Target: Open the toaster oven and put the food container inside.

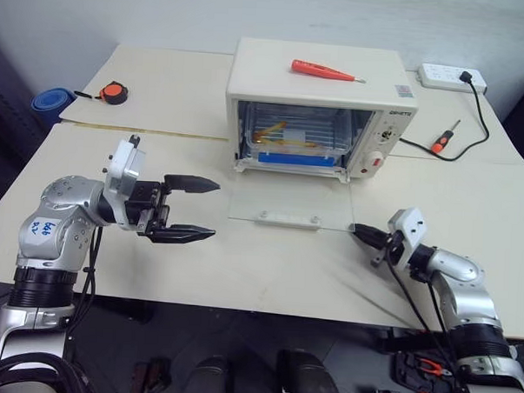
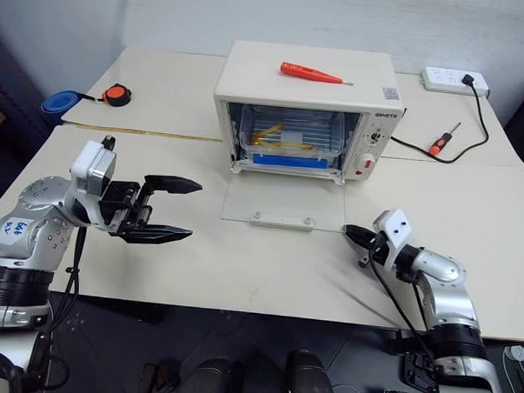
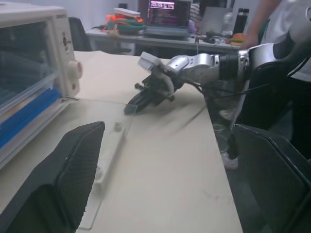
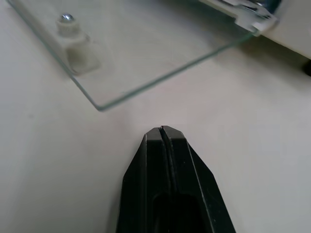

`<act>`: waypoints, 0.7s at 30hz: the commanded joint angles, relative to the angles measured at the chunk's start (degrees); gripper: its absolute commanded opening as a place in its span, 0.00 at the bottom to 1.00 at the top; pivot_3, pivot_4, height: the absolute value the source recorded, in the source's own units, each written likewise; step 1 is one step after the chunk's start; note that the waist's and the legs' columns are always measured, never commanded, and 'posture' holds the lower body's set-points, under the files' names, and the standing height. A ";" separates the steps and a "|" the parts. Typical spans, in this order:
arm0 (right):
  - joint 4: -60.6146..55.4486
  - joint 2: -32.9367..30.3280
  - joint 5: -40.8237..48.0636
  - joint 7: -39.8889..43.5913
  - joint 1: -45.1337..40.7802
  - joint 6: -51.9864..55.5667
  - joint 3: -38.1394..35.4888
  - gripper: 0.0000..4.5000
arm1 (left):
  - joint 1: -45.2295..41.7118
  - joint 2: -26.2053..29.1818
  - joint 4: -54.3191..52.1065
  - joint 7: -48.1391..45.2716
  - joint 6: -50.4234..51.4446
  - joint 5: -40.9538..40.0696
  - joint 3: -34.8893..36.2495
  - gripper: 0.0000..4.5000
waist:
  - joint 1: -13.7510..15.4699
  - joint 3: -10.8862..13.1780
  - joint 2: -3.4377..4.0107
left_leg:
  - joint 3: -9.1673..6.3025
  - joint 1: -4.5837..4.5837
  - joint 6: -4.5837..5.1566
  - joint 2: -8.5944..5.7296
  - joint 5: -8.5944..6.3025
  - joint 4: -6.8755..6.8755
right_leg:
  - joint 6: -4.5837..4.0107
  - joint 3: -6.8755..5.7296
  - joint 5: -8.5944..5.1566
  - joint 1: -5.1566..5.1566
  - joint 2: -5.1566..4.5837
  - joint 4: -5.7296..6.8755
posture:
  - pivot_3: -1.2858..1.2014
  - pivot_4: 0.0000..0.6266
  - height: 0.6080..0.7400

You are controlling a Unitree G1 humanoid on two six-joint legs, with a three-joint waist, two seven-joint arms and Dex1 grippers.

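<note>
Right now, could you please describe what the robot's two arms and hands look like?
Both arms are silver-grey metal with black joint rings and black cables alongside. Each ends in a white wrist block and two black pointed fingers: left hand, right hand. A blue-scribbled white label marks the left arm.

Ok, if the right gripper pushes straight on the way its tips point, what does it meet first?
Most likely the near right corner of the open glass door, lying flat just ahead of the shut right gripper. Only bare table separates them, though the height is hard to judge.
</note>
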 commanded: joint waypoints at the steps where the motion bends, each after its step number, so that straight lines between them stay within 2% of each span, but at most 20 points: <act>1: -3.60 2.15 5.36 1.81 -2.23 -1.91 -2.71 0.00 | 1.83 0.26 -0.71 1.32 -0.29 -0.88 2.68 0.99 | -0.18 0.01 0.01 | 0.00 0.00 0.00 0.00 0.00 0.00 | 0.00 0.00 0.00 -0.01 0.00 0.01 | 0.52 0.24 1.00; 5: -6.13 4.40 8.58 2.17 -4.12 -5.90 -5.17 0.00 | 2.50 -1.34 3.95 5.99 -4.28 0.16 6.98 0.99 | 0.00 0.02 0.03 | -0.02 -0.04 0.00 0.00 0.00 0.00 | 0.00 -0.01 0.00 -0.05 0.00 0.22 | 0.52 0.24 1.00; 9: -9.36 5.97 14.07 -0.84 -6.26 -1.67 -8.41 0.00 | 5.91 -1.39 5.99 9.37 -5.84 1.70 9.50 0.99 | -0.02 0.03 0.04 | -0.02 -0.03 0.00 0.00 -0.01 -0.04 | 0.00 -0.01 0.00 -0.06 -0.01 0.22 | 0.52 0.24 1.00; 13: -15.24 4.52 18.77 -1.96 -6.11 5.29 -10.14 0.00 | 10.91 -0.91 8.46 12.27 -14.00 7.57 10.13 0.99 | 0.03 0.03 0.04 | -0.07 -0.05 0.01 0.00 -0.03 -0.07 | 0.00 -0.04 0.00 -0.06 -0.04 0.16 | 0.52 0.24 1.00; 14: -17.73 2.16 18.64 0.73 -4.13 7.13 -9.12 0.04 | 12.08 -0.64 9.01 13.95 -16.96 10.15 9.99 1.00 | 0.06 0.03 0.05 | -0.07 -0.05 0.01 0.00 -0.03 -0.08 | 0.00 -0.04 0.00 -0.06 -0.04 0.13 | 0.52 0.24 1.00; 16: -20.28 -1.71 14.78 6.15 -0.37 3.85 -6.98 0.13 | 14.31 0.19 8.98 15.43 -20.52 13.46 9.62 1.00 | 0.79 0.03 0.06 | -0.07 -0.09 0.03 -0.01 -0.04 -0.09 | 0.00 -0.04 0.00 -0.07 -0.06 0.07 | 0.52 0.24 1.00; 19: -21.80 -6.47 12.51 12.43 5.91 -0.39 -6.06 0.34 | 18.49 1.07 7.67 16.37 -24.03 15.83 10.01 1.00 | 1.36 0.03 0.06 | -0.06 -0.09 0.16 0.00 -0.16 -0.15 | 0.00 -0.04 0.00 -0.04 -0.07 -0.15 | 0.52 0.24 1.00; 21: -20.50 -9.64 9.03 17.93 9.98 -7.13 -5.02 0.48 | 21.02 1.35 6.50 16.10 -25.16 15.40 10.71 1.00 | 1.43 0.04 0.06 | 0.00 -0.08 0.22 -0.03 -0.20 -0.13 | 0.00 0.00 0.00 -0.02 -0.11 -0.22 | 0.52 0.24 1.00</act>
